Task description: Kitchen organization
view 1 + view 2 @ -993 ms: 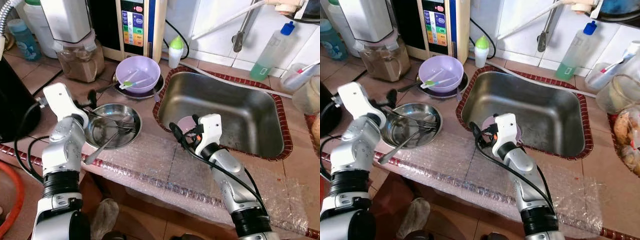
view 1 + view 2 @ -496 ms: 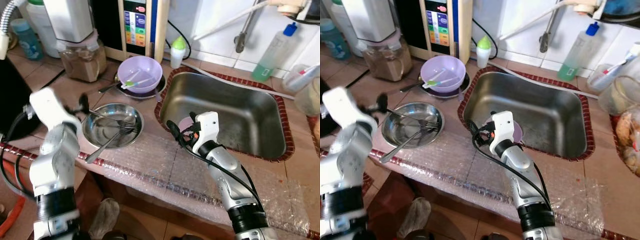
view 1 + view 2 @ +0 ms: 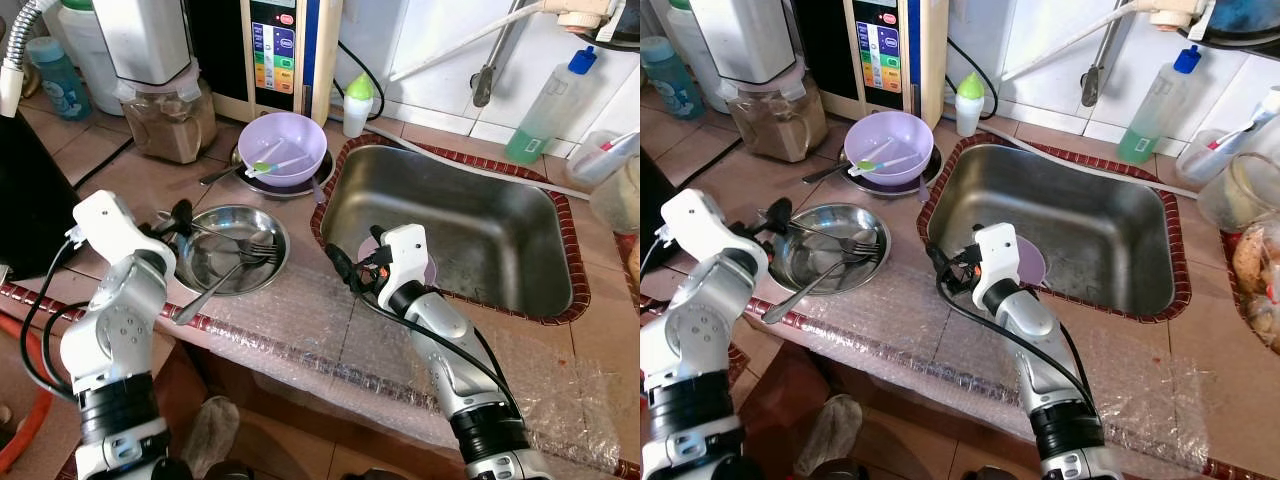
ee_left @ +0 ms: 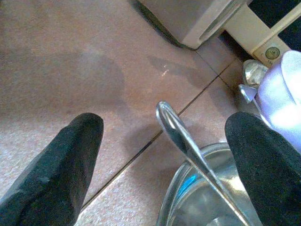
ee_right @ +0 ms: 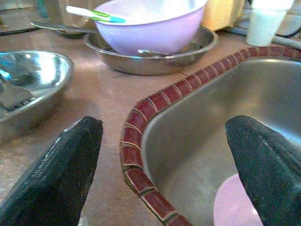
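step: likely clearing cutlery | left gripper (image 4: 164, 141) released, left of steel dish (image 3: 225, 262), straddling spoon handle (image 4: 181, 136) | right gripper (image 5: 162, 160) released at sink (image 3: 470, 225) near-left rim | next: pinch handle

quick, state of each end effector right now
Left end effector: open, holding nothing, at the steel plate's rim by a utensil handle.
Right end effector: open, empty, over the sink corner.

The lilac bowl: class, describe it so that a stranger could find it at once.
Start at the steel sink and look to the counter by its far left corner. The lilac bowl sits there in a shallow metal dish. It is the plastic, pale purple dish holding a white and green utensil.
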`<state>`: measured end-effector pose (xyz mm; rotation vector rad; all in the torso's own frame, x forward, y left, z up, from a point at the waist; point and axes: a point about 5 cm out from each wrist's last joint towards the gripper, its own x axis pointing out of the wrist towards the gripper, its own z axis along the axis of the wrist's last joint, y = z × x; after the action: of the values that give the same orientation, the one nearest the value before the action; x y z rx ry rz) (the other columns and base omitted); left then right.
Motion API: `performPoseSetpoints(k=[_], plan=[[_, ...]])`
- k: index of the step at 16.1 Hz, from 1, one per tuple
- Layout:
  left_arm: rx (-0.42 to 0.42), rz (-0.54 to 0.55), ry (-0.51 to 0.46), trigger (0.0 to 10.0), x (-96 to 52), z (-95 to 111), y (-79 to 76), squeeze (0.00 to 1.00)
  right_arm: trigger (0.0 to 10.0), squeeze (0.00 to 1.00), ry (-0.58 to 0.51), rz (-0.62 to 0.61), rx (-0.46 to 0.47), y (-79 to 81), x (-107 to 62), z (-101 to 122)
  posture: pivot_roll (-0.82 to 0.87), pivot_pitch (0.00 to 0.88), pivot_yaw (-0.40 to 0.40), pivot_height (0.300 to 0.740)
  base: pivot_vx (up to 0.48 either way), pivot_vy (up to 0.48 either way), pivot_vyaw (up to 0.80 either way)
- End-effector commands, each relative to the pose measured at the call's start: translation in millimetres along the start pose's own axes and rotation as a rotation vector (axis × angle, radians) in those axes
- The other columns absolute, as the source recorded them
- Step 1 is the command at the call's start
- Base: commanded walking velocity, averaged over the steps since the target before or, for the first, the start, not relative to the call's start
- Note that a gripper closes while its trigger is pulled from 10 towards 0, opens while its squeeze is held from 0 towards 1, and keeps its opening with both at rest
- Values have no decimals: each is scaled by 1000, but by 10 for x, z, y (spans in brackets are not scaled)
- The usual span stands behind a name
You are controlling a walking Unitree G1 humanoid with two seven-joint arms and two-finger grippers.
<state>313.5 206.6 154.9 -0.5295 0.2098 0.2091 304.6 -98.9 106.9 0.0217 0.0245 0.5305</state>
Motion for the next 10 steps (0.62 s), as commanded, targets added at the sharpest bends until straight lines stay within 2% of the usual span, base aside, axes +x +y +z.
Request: performPoseSetpoints(k=[1, 4, 5, 6, 7, 10], plan=[[-16, -15, 6, 10000, 26, 29, -29, 0, 10000, 0, -12, 71, 7, 66, 6, 21, 78, 28, -41, 740, 0, 0, 0], [-36, -26, 26, 9765, 70, 30, -20, 0, 10000, 0, 4, 230, 38, 222, -41, 10, 70, 26, -35, 740, 0, 0, 0], [-62, -33, 35, 4863, 87, 20, -22, 0, 10000, 0, 16, 268, 55, 256, -55, -6, 69, 26, -33, 740, 0, 0, 0], [-67, -38, 37, 3529, 90, 18, -27, 0, 10000, 0, 19, 275, 51, 262, -58, -10, 69, 26, -33, 740, 0, 0, 0], [-79, -52, 39, 0, 96, 18, -46, 0, 10000, 0, 20, 271, 41, 258, -58, -18, 68, 25, -31, 740, 0, 0, 0], [-111, -77, 40, 0, 97, 23, -82, 0, 10000, 0, 23, 275, 44, 264, -59, -31, 71, 26, -30, 740, 0, 0, 0]])
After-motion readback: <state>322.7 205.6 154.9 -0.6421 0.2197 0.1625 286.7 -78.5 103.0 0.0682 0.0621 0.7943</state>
